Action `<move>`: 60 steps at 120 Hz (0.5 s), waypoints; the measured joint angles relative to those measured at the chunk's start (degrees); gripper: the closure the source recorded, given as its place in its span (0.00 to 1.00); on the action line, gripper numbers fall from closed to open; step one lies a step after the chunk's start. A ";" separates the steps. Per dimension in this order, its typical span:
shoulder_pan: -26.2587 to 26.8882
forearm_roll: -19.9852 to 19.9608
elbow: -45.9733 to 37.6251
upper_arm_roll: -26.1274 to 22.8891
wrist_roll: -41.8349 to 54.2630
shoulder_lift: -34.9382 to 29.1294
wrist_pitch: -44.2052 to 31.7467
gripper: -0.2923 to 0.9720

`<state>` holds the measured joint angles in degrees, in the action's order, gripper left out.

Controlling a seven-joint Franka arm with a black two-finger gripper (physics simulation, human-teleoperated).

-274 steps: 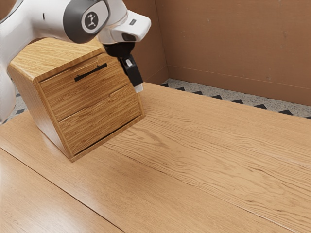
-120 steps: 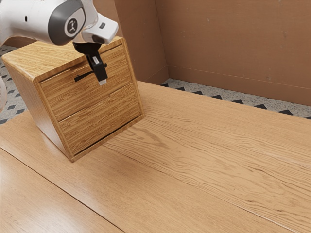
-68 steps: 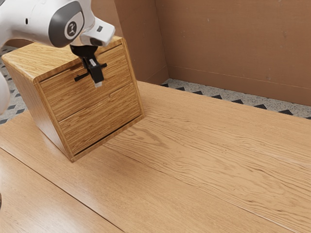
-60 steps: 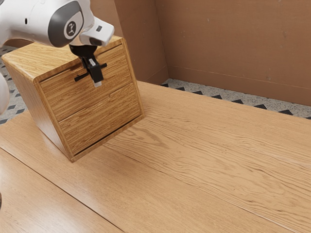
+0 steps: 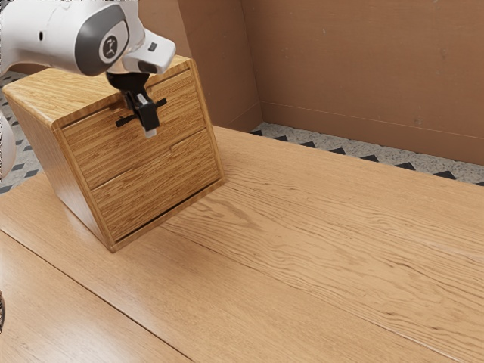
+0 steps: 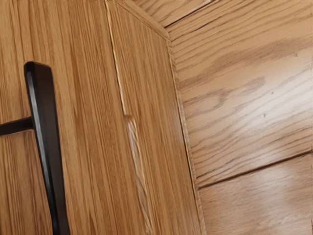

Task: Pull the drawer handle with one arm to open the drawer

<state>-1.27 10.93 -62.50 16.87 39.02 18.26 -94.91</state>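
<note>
Exterior view: tool (image 5: 146, 119) sits at the black handle (image 5: 159, 103) of the top drawer (image 5: 106, 144), cabinet (image 5: 151, 189) on desk (image 5: 318, 249) at the exterior view's left; grip can't be told. Wrist view: handle (image 6: 43, 142) close by, desk (image 6: 244, 98) past cabinet edge.

A broad wooden table (image 5: 318, 249) with strong oak grain runs across the exterior view, and a thin straight seam (image 5: 91, 291) crosses its top toward the lower left. Close up, the same grained tabletop (image 6: 244, 98) shows another such seam. Behind the table stand plain brown walls (image 5: 363, 60) that meet at an inside corner, with a low skirting board (image 5: 363, 125) of the same brown along the bottom. Between wall and table edge lies a strip of pale speckled floor (image 5: 378, 155) edged with a row of black triangles (image 5: 408, 165).
</note>
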 joint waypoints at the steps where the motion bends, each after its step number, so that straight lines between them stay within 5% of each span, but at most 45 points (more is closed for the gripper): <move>1: 0.01 -0.04 0.01 0.00 0.00 0.06 0.00 0.23; 60: -0.16 -0.82 1.61 -0.20 -0.15 2.43 -0.06 0.26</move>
<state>-1.43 10.11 -60.89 16.67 38.87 20.69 -94.97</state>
